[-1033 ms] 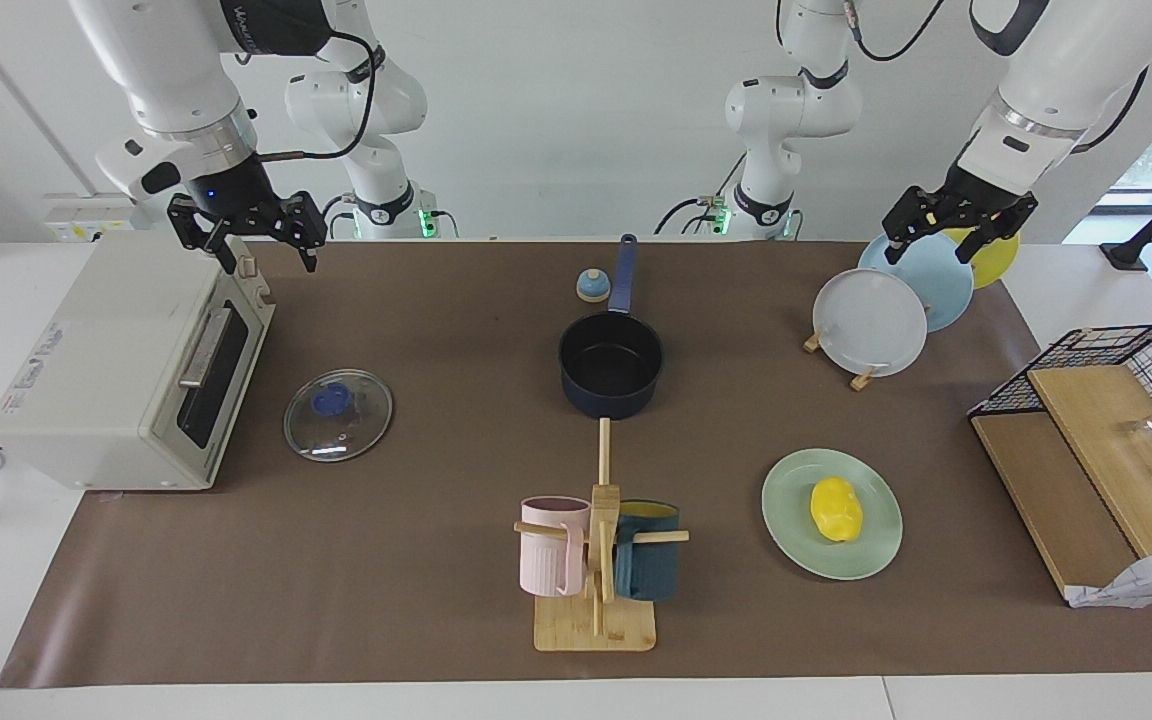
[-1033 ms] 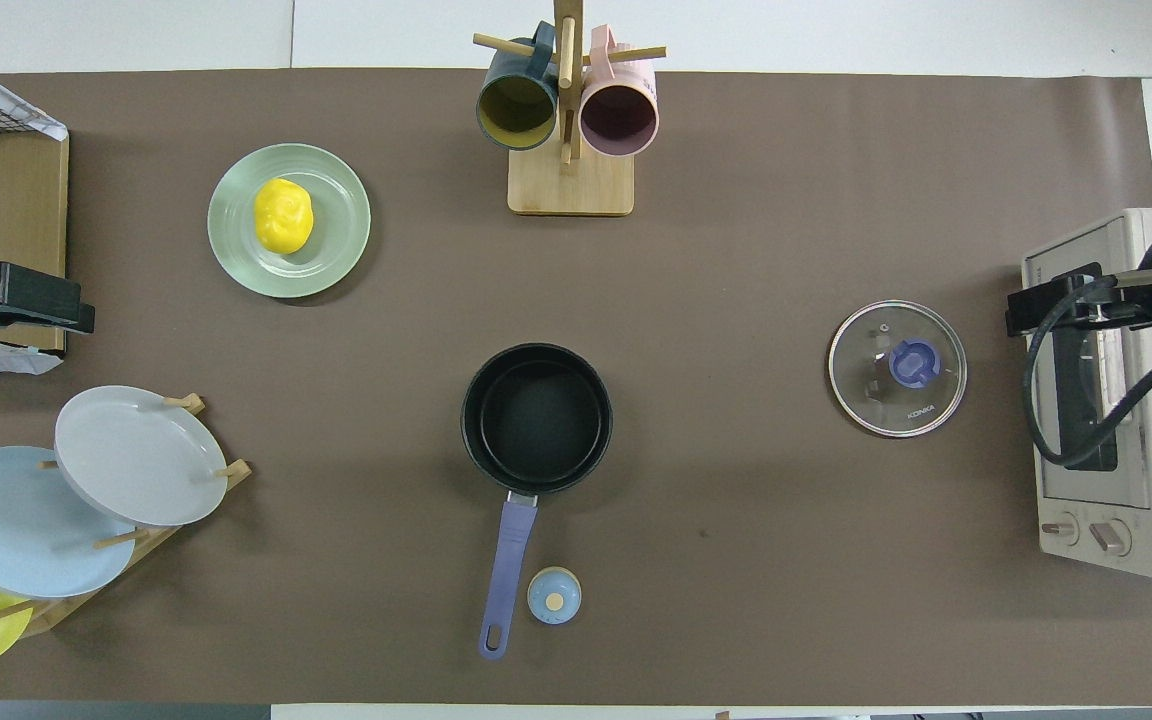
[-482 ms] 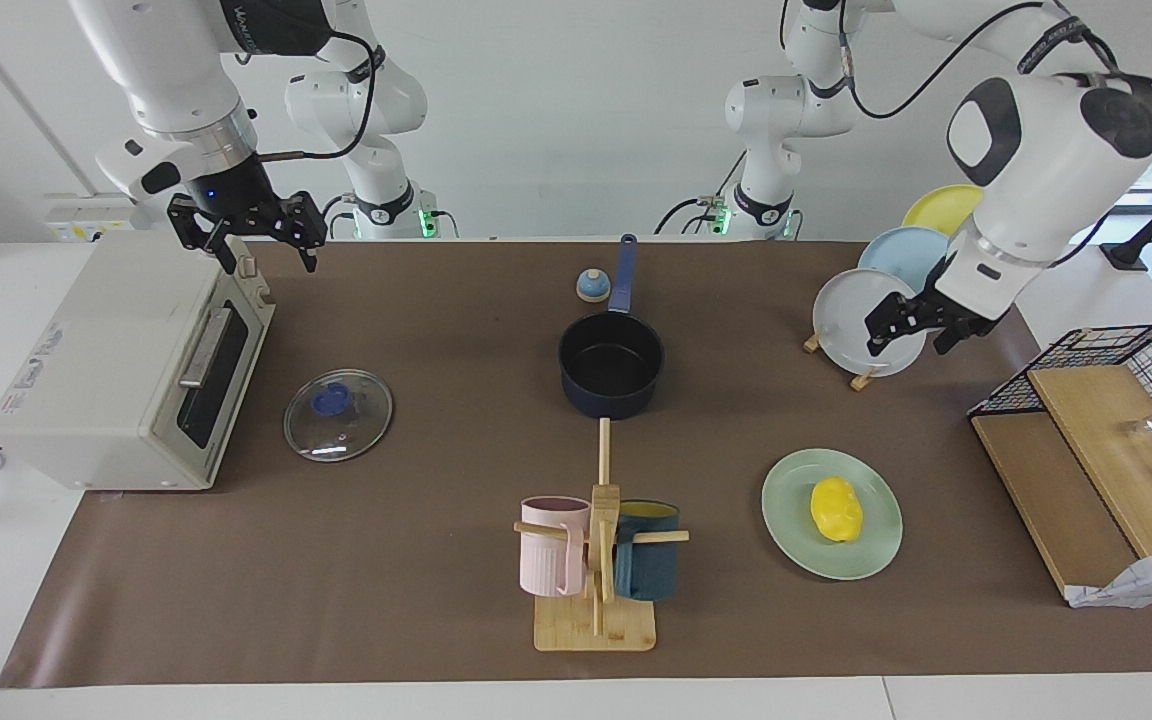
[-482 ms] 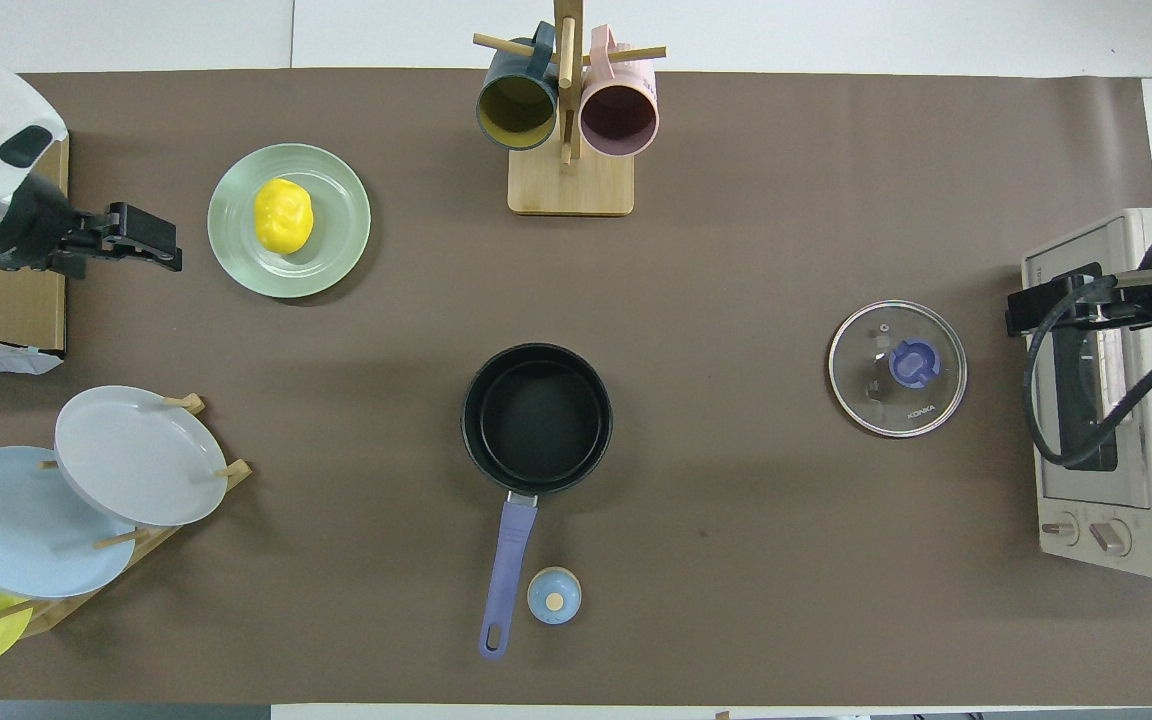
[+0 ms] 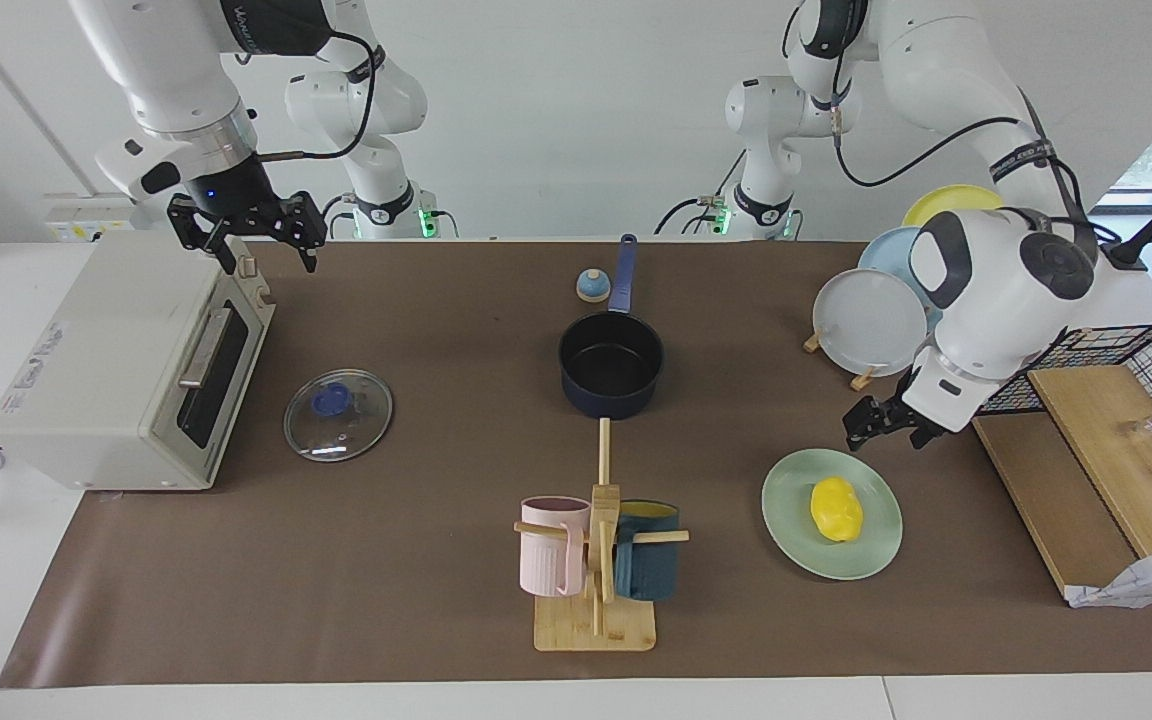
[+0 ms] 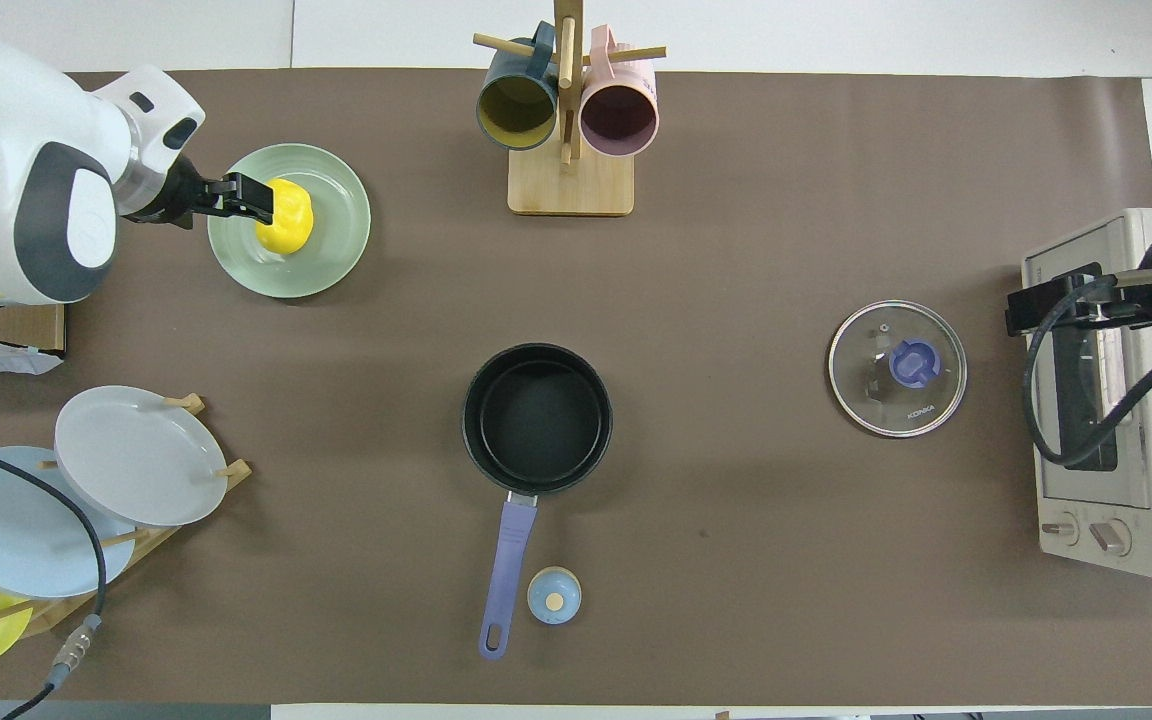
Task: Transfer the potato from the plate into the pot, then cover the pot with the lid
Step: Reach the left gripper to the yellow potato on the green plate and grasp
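The yellow potato [image 5: 836, 508] lies on the mint-green plate [image 5: 794, 530] toward the left arm's end of the table. My left gripper [image 5: 884, 436] is open and hangs in the air over the plate's rim, apart from the potato. In the overhead view, the left gripper [image 6: 258, 196] overlaps the edge of the potato [image 6: 288, 218] on the plate [image 6: 326, 250]. The navy pot [image 5: 611, 365] stands empty mid-table, its handle toward the robots. The glass lid [image 5: 338, 414] lies flat beside the toaster oven. My right gripper [image 5: 271, 250] waits, open, over the oven's corner.
A toaster oven [image 5: 126, 370] stands at the right arm's end. A wooden mug rack [image 5: 596, 560] with two mugs stands farther from the robots than the pot. A small bell [image 5: 591, 286] sits beside the pot's handle. A plate rack [image 5: 871, 320] and a wire basket [image 5: 1126, 350] flank the left arm.
My left arm has swung from above the plate rack out and down to the mint-green plate's rim. The right arm, potato, pot and lid have not moved.
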